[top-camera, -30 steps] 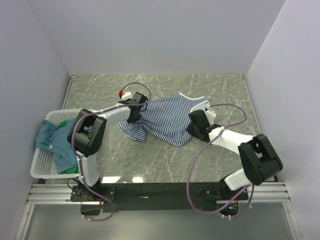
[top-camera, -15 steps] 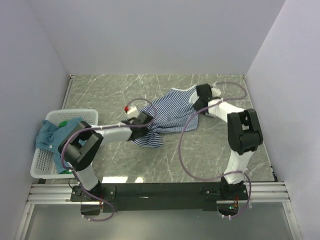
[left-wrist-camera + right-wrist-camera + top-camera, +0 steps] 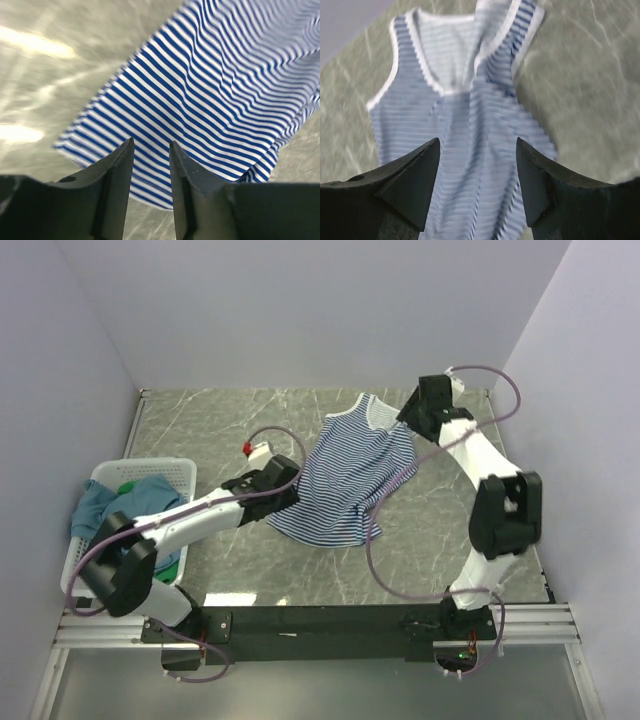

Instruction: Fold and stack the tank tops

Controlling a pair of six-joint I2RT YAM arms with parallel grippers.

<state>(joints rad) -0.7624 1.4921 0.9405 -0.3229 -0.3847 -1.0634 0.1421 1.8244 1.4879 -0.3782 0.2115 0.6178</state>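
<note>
Marble table (image 3: 220,420), striped tank top (image 3: 350,475) between left hand (image 3: 150,145) and right hand (image 3: 477,145) (both parted)

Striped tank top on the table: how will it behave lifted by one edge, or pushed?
Probably floppy: the striped tank top lies flat with ripples and a folded-over corner, so lifted by an edge it would likely drape. Looks thin, so likely light. Pushed, it would probably bunch rather than slide whole on the table.
</note>
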